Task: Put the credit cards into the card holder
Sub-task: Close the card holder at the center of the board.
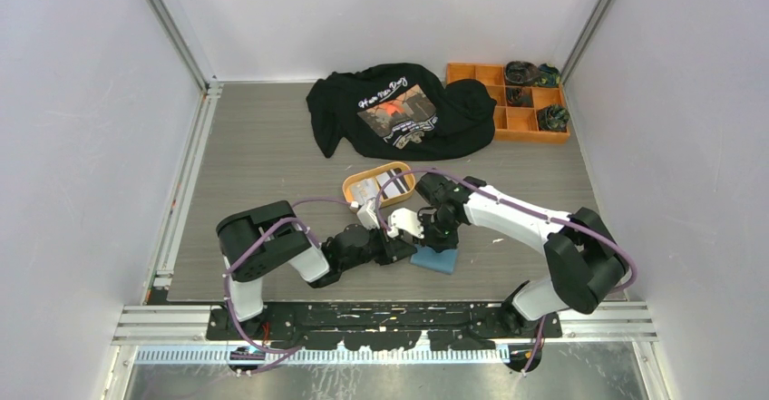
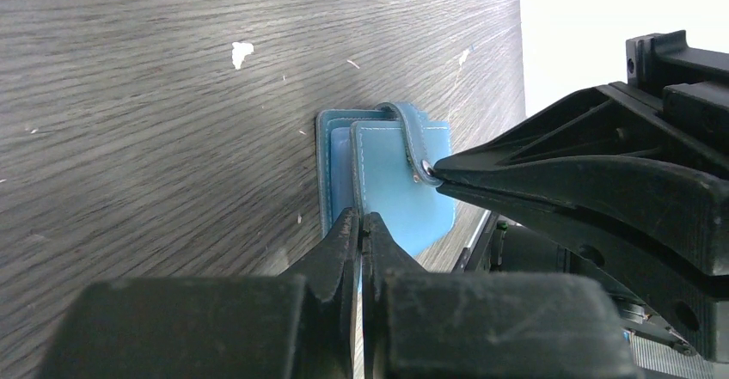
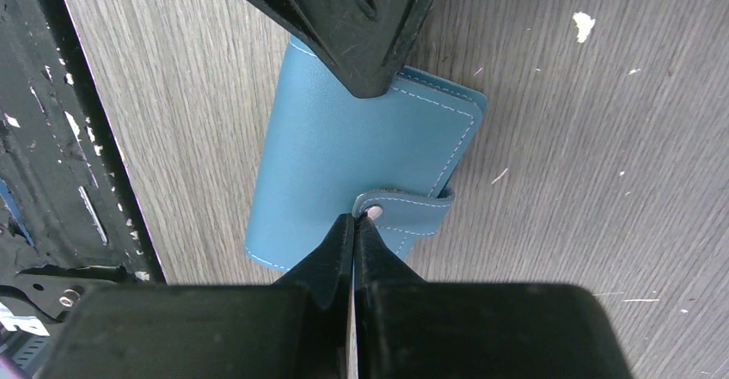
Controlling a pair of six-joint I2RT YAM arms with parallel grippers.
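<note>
Both grippers closed down on the folded card holder, credit cards in the tray.

Grey wood-grain table [image 1: 263, 164]: black printed T-shirt [image 1: 399, 110] crumpled at 12 o'clock, orange compartment box [image 1: 467, 75] at 1–2 o'clock with dark bundles in its right-hand cells. Orange oval tray [image 1: 349, 185] sits mid-table and holds the credit cards [image 1: 385, 184], light and dark ones side by side. Teal card holder [image 1: 437, 260] lies flat and folded at 6 o'clock near the front edge, about 5 o'clock from the tray. Left gripper [image 2: 361, 224]: jaws fully together, tips touching the holder's edge. Right gripper [image 3: 354, 224]: jaws together too, tips at the snap end of the snap tab [image 3: 404, 207]; can't tell if the tab is actually pinched.
</note>
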